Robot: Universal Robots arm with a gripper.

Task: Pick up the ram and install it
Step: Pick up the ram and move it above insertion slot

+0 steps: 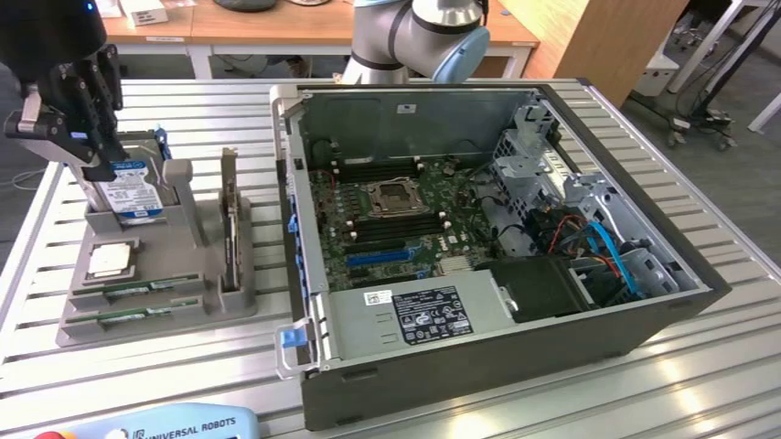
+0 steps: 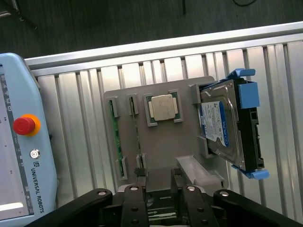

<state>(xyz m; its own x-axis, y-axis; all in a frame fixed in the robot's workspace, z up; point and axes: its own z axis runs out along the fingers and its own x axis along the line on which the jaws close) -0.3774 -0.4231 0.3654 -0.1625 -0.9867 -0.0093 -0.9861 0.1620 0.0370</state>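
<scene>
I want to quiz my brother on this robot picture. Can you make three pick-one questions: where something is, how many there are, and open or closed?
1. Where is the square silver processor chip?
A) on the floor
B) on a shelf
C) in the grey plastic holder tray

2. How many thin green ram sticks lie in that tray?
A) one
B) two
C) five

3. The dark metal computer case is:
A) open
B) closed
C) upside down

Answers:
1 C, it sits in a pocket of the tray.
2 B, two lie side by side in slots.
3 A, its insides show.
</scene>
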